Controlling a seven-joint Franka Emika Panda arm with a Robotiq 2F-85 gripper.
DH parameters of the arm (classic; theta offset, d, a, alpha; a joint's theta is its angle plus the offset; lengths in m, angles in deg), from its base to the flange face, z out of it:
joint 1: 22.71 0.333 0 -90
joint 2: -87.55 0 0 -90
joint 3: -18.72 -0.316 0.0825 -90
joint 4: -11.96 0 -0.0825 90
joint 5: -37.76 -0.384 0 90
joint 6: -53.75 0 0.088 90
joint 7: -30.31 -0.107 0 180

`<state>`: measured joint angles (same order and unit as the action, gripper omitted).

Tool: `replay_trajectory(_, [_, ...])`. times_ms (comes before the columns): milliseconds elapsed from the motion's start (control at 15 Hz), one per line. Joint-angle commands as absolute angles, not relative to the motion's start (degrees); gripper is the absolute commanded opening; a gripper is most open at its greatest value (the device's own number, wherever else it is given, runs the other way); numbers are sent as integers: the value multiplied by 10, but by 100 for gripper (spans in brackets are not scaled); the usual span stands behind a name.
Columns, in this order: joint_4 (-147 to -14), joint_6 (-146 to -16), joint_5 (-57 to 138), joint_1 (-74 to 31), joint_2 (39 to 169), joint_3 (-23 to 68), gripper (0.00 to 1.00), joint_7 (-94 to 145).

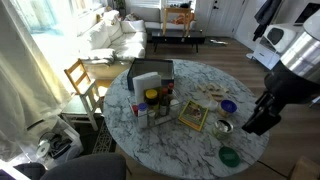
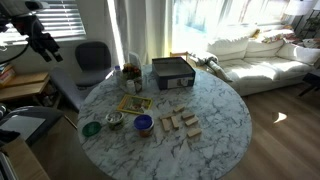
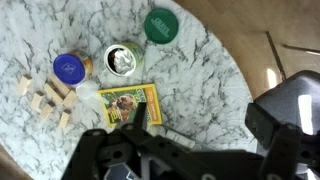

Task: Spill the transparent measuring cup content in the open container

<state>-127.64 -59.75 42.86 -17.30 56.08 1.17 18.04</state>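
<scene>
Gripper (image 1: 254, 120) hangs off the table edge, raised well above the marble table (image 1: 175, 150). It holds nothing. The jaws are fully open.

Key relation: the transparent measuring cup (image 3: 123, 60) lies below the gripper and inward toward the table centre. In the wrist view it sits up-frame of the gripper body, beside the yellow booklet (image 3: 130, 105). Gripper and cup are well apart.

Cup position: on the table, between the blue bowl (image 3: 69, 68) and the yellow booklet, close to both. In the wrist view it is beside 1 of 3 round items in a row.

Cup appearance: small, round, clear and whitish, no dark content showing. Being round it has no long axis, and no handle or spout can be made out.

Open container (image 1: 150, 72): a dark box across the table from the cup, past the booklet and a cluster of bottles (image 1: 152, 106). Wooden blocks (image 3: 45, 95) lie beside the blue bowl.

Judgement: approach stage; descent onto the cup not yet begun.
</scene>
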Motion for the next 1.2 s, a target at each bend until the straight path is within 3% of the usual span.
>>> replay_trajectory(0, [-1259, -666, 482, -171, 642, 61, 100, 288])
replay_trajectory(333, [-1215, -721, 530, -182, 743, 118, 100, 430])
replay_trajectory(400, [-1248, -707, 503, -171, 696, 114, 100, 403])
replay_trajectory(800, [-1215, -718, 521, -177, 743, 123, 100, 422])
replay_trajectory(1133, [-1155, -711, 474, -186, 852, 172, 100, 589])
